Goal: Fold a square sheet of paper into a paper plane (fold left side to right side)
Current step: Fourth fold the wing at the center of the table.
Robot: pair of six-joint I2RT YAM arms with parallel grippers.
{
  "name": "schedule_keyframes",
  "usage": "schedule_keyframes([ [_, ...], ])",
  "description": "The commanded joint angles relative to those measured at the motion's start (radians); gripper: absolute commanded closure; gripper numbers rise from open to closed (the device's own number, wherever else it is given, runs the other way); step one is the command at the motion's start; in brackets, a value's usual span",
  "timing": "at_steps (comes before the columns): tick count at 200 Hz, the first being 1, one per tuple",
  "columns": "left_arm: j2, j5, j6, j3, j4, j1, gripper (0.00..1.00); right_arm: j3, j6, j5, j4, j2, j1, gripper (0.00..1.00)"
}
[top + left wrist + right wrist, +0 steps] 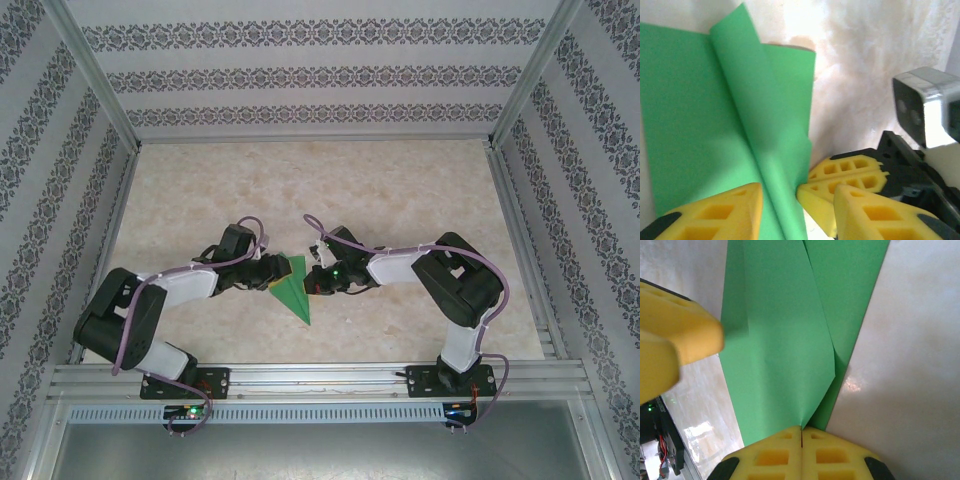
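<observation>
The paper plane [294, 290] is lying half made in the middle of the table [400, 190], a little towards the near edge with its tip pointing that way, and both claws are crowding it. The left gripper [268, 276] is sitting with its jaws apart, straddling a raised flap that is standing up off the sheet. The right gripper [322, 280] is pressed together, tips touching the flap's edge. Whether a sliver of paper is caught between them, I can't quite tell.

The danger here is that the flap is bowing rather than lying flat. A push from either side could be setting a crooked crease, or sliding the whole sheet across the smooth table.

From overhead it is reading as a flat green dart. The left wrist camera is revealing the standing ridge, and the right wrist camera is showing the overlapping layers.
</observation>
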Motion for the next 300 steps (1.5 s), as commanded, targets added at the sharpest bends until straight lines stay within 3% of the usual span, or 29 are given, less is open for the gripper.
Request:
schedule_keyframes([
  [1,-0.023,0.008,0.002,0.028,-0.018,-0.012,0.66,-0.011,-0.011,0.115,-0.061,0.071,0.011,1.00],
  [30,0.027,0.053,0.006,0.048,0.021,-0.018,0.81,-0.011,-0.013,0.123,-0.064,0.074,0.011,1.00],
  [81,0.156,0.092,-0.001,0.097,0.102,-0.040,0.89,-0.008,-0.019,0.129,-0.077,0.080,0.012,1.00],
  [196,0.246,0.002,0.035,0.080,0.042,-0.038,0.91,0.004,-0.042,0.149,-0.127,0.085,0.014,1.00],
  [248,0.251,-0.010,0.032,0.039,0.049,-0.039,0.94,0.018,-0.033,0.103,-0.109,0.050,0.009,1.00],
  [300,0.252,-0.019,0.035,0.028,0.044,-0.039,0.94,0.066,-0.034,0.037,-0.094,-0.035,-0.007,0.82],
])
